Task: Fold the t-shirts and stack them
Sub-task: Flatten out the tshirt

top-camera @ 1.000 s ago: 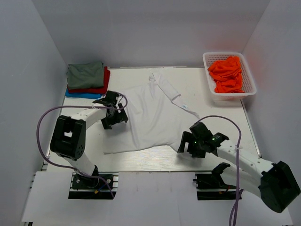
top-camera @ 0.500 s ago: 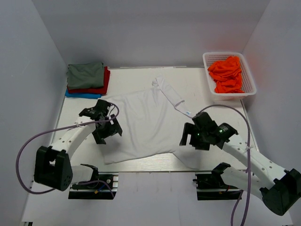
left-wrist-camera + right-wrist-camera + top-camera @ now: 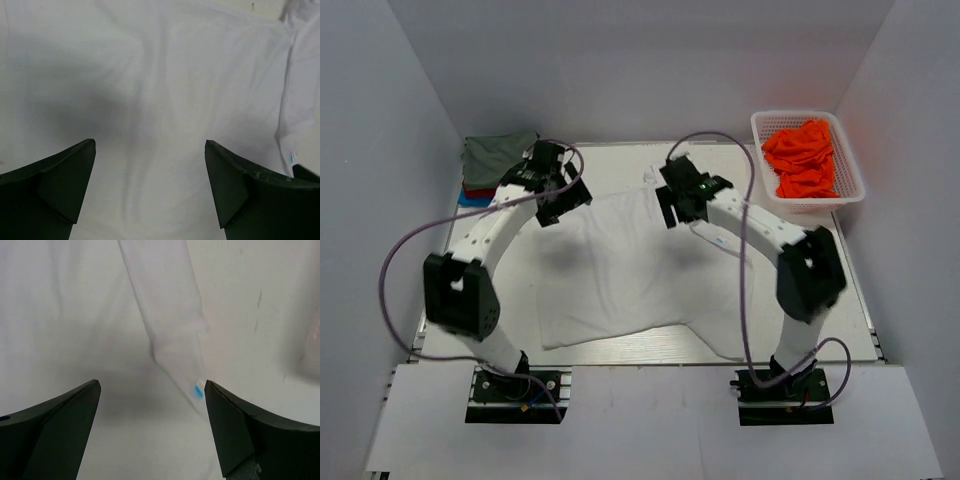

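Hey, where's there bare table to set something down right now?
Bare table lies between the white shirt and the basket, and at the near right corner. The far left corner is crowded: the folded stack with the left fingers beside it.

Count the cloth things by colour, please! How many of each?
white t-shirt: 1
olive-grey t-shirt: 1
red t-shirt: 1
blue t-shirt: 1
orange heap in the basket: 1 (cannot tell how many shirts it holds)
Total: 5
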Controlling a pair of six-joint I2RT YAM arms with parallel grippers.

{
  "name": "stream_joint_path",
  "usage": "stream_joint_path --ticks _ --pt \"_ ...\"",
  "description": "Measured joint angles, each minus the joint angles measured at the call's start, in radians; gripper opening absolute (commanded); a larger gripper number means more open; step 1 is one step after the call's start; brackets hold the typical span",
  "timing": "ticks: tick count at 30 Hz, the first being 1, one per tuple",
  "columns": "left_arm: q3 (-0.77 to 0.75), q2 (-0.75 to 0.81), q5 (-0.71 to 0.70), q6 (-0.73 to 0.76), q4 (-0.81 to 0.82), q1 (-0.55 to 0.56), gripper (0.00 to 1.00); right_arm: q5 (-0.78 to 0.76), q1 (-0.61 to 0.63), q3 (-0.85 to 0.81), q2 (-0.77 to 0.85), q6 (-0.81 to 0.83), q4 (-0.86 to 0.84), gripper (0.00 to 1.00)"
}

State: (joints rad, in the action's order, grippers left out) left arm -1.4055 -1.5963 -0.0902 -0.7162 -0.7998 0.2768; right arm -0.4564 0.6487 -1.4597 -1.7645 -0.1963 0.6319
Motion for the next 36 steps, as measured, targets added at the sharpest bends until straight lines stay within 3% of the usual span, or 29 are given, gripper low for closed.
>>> stream_joint_path --ticks 5,10,15,21,29,36 --pt "-0.211 -0.284 -0.06 0.003 -0.031 -0.01 1.0 0.038 -0.086 -0.366 -0.356 0.148 -0.037 0.9" --pt "-0.377 -0.506 -0.068 0.029 -0.056 -0.032 1.0 0.144 -0.164 -0.565 -0.528 0.234 -0.042 0.9" --pt "-0.391 -0.617 -0.082 0.069 -0.046 -0.043 1.0 0.259 -0.193 -0.551 -0.555 0.313 -0.066 0.9" --pt "-0.372 -0.631 -0.105 0.104 -0.01 -0.048 1.0 0.355 -0.186 -0.507 -0.555 0.355 -0.093 0.9" --pt "-0.347 -0.626 -0.129 0.115 0.037 -0.074 1.0 0.282 -0.207 -0.466 -0.573 0.323 -0.109 0.9" --pt "-0.304 -0.605 -0.144 0.116 0.087 -0.095 1.0 0.269 -0.29 -0.441 -0.568 0.226 -0.157 0.81"
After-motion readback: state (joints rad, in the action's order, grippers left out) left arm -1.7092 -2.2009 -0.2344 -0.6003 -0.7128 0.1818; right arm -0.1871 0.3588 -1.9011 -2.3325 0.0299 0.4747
